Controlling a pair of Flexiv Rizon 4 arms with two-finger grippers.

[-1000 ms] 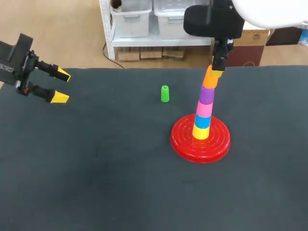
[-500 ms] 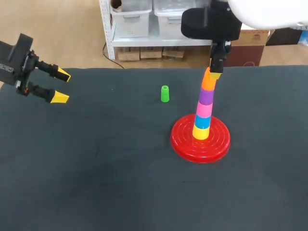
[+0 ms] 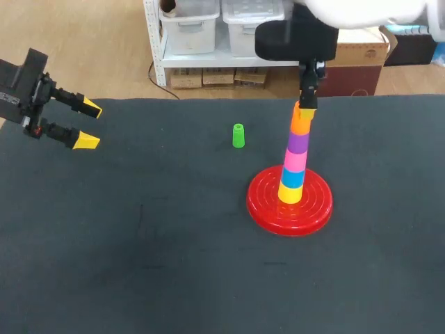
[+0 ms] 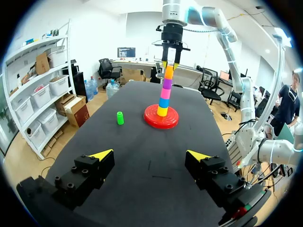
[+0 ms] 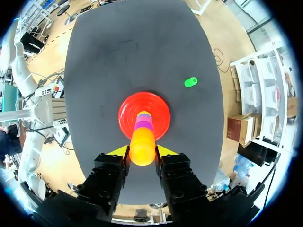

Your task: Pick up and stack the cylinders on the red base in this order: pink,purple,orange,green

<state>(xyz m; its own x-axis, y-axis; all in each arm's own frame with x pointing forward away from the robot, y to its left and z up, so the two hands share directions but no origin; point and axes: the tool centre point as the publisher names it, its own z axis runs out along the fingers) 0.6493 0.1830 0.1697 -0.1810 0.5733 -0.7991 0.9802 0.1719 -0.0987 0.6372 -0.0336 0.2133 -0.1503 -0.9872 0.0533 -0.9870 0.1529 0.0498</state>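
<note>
On the red base (image 3: 265, 209) stands a tower of yellow (image 3: 290, 192), blue (image 3: 293, 177), pink (image 3: 295, 161) and purple (image 3: 298, 143) cylinders, topped by the orange cylinder (image 3: 301, 124). My right gripper (image 3: 305, 109) comes straight down from above and is shut on the orange cylinder (image 5: 142, 144), one yellow tip on each side; the red base (image 5: 127, 108) shows beneath. The green cylinder (image 3: 238, 135) stands alone on the mat, left of the tower. My left gripper (image 3: 89, 125) hovers open and empty at the far left edge, and its wrist view looks toward the green cylinder (image 4: 120, 118) and the red base (image 4: 152, 122).
The table is covered by a dark mat (image 3: 153, 243). Nothing else lies on it besides the tower and the green cylinder. Its far edge runs just behind the tower.
My right gripper has shifted slightly left and down with the orange cylinder, bringing it into line on top of the purple one. The left arm and the green cylinder have not moved.
</note>
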